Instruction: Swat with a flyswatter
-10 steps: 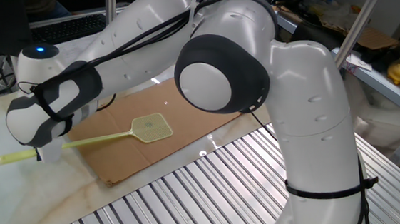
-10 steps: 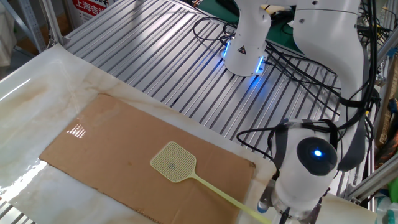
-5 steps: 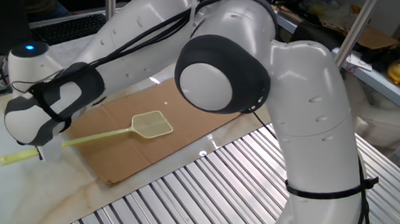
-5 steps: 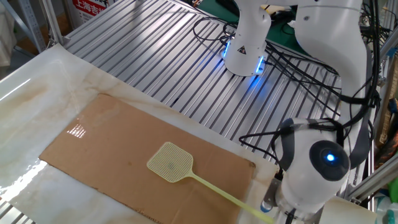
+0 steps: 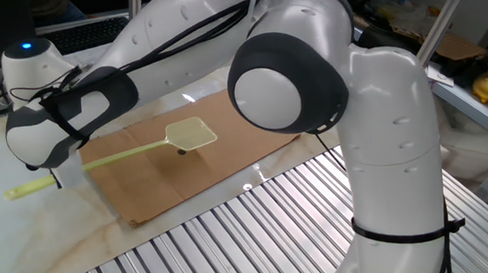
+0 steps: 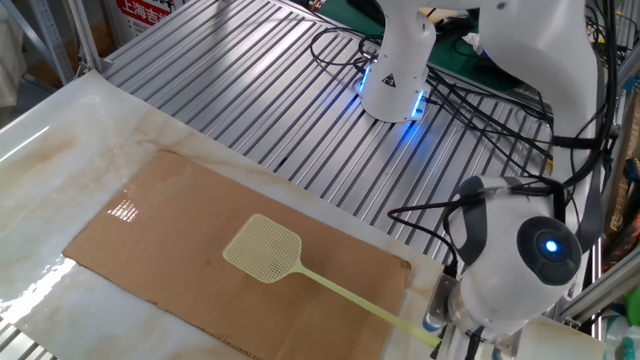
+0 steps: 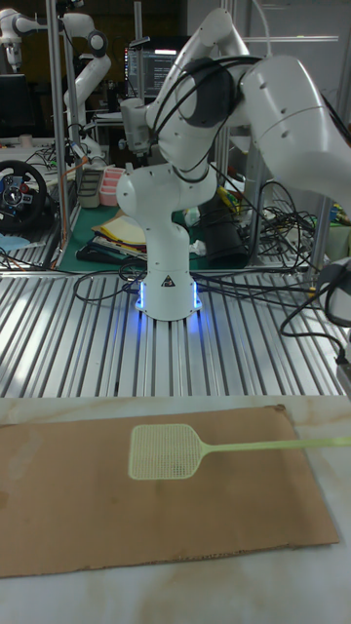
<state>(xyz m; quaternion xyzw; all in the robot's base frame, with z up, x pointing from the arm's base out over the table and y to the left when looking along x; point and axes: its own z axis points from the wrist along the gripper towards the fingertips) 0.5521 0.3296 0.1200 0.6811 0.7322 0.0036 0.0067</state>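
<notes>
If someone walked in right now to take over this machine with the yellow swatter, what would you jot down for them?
Gripper: mostly hidden behind the wrist, fingers not clearly seen; it seems to hold the flyswatter by the far end of its handle.
Flyswatter: handle runs from the gripper over the cardboard sheet; mesh head is above the middle of the sheet, apparently raised off it, with a small dark object beneath.
Done: swatter picked up and positioned.
Left: bring the head down on the cardboard to swat.

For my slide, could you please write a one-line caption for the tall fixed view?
Franka arm holds a pale flyswatter by its handle, its mesh head over the cardboard sheet.
</notes>
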